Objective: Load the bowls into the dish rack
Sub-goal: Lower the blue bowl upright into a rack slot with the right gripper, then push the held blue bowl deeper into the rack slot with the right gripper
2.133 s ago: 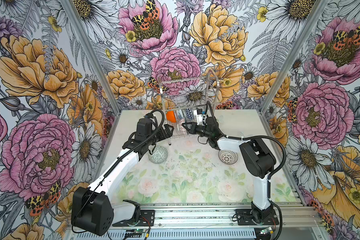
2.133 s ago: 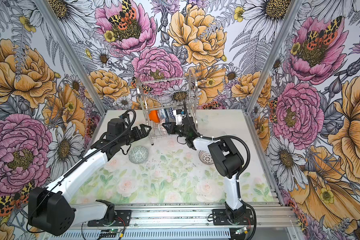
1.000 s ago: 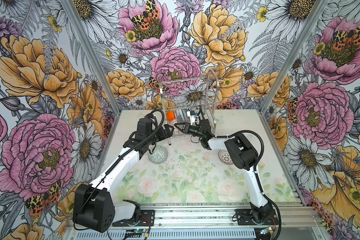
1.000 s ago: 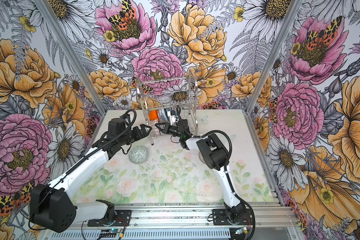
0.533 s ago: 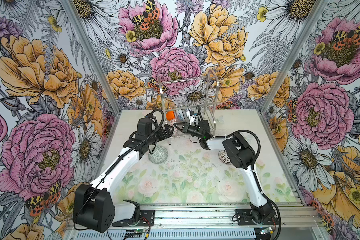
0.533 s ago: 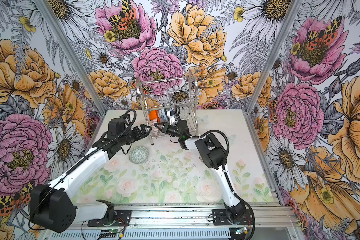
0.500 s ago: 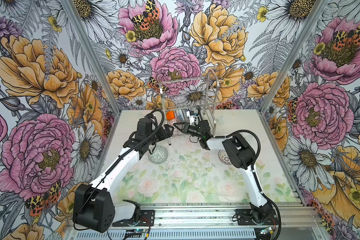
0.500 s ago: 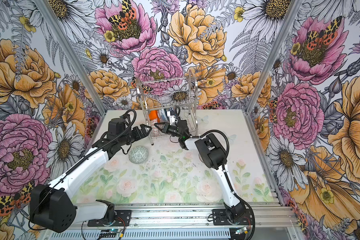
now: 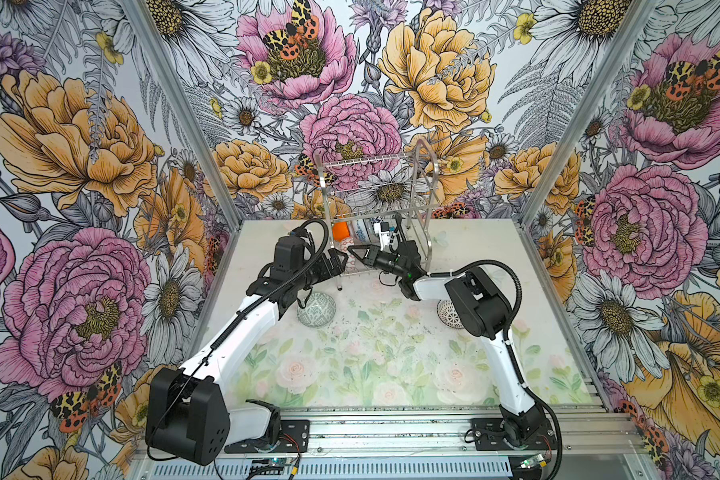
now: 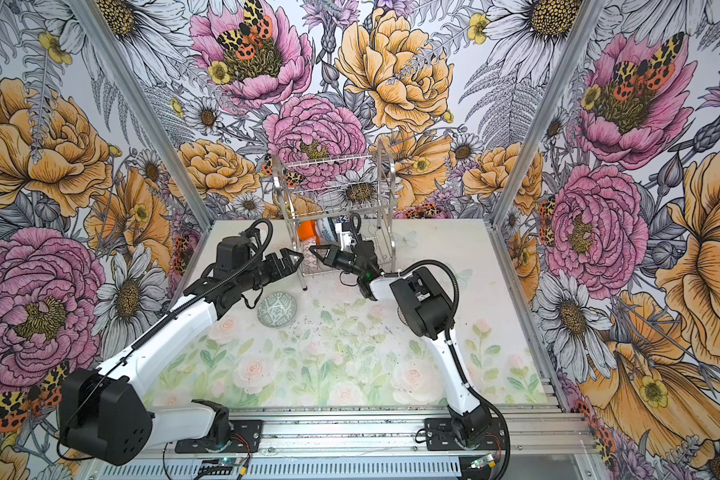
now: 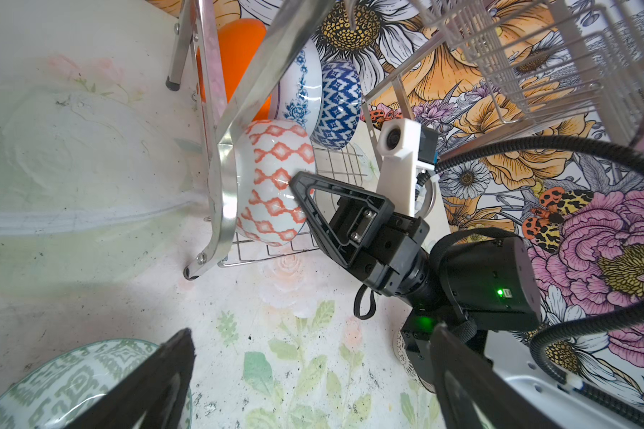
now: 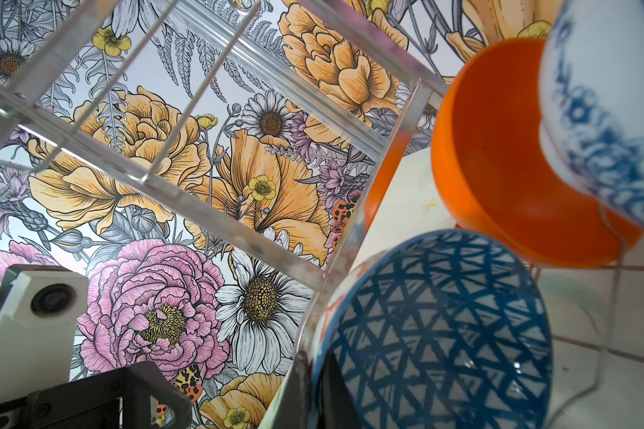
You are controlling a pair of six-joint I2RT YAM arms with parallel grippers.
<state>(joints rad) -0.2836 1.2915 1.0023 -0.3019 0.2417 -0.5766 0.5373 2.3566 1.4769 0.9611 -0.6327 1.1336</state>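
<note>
Pretty sure my right claw (image 11: 298, 182) is pinched shut on the rim of the orange-white bowl (image 11: 272, 178), standing it on edge in the rack's (image 11: 216, 148) bottom shelf by the orange bowl. My left claw (image 9: 341, 262) hangs wide open and empty near the grey-green bowl (image 9: 316, 309) on the table (image 9: 350, 374), probably next up.

The dish rack (image 9: 375, 199) stands at upper centre in both top views, at the back of the worktop (image 9: 350, 395) — four bowls (image 11: 302, 111) sit in its lower tier. Below it, a fifth bowl (image 9: 316, 309) lies left of centre, a sixth bowl (image 9: 449, 314) right of centre.
</note>
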